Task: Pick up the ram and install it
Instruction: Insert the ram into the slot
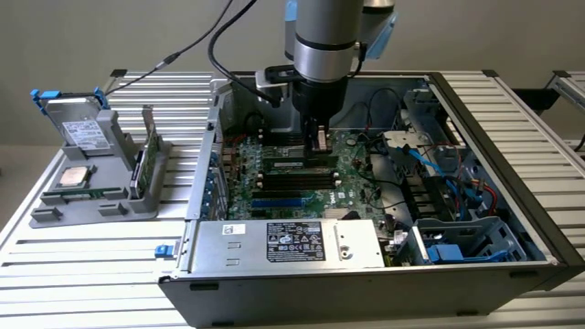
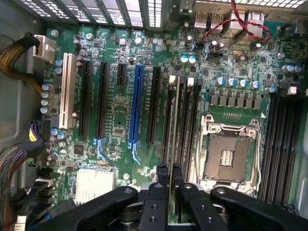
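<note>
A robot arm reaches down from above into an open desktop computer case (image 1: 512,205) that lies on its side on a slatted metal table (image 1: 82,274). The gripper (image 1: 321,140) hangs low over the green motherboard (image 1: 292,175), near the middle of the case. In the wrist view, the black fingers (image 2: 162,175) are pressed almost together, with a thin stick clamped edge-on between them: the ram (image 2: 173,125). The ram runs lengthwise along the bank of black memory slots (image 2: 190,125), just beside the empty silver processor socket (image 2: 230,154). I cannot tell whether the ram is seated in a slot or only lined up over one. On the far side of the memory slots from the socket sit a row of long black expansion slots, a blue slot (image 2: 136,106) and a white slot (image 2: 67,91). At the front of the case is a metal power supply (image 1: 292,241) with a label. Towards the exterior view's left, well apart from the case, a grey holder (image 1: 92,202) carries a hard drive (image 1: 81,127), a square processor chip (image 1: 73,176) and another thin green board (image 1: 144,168) standing on edge.
</note>
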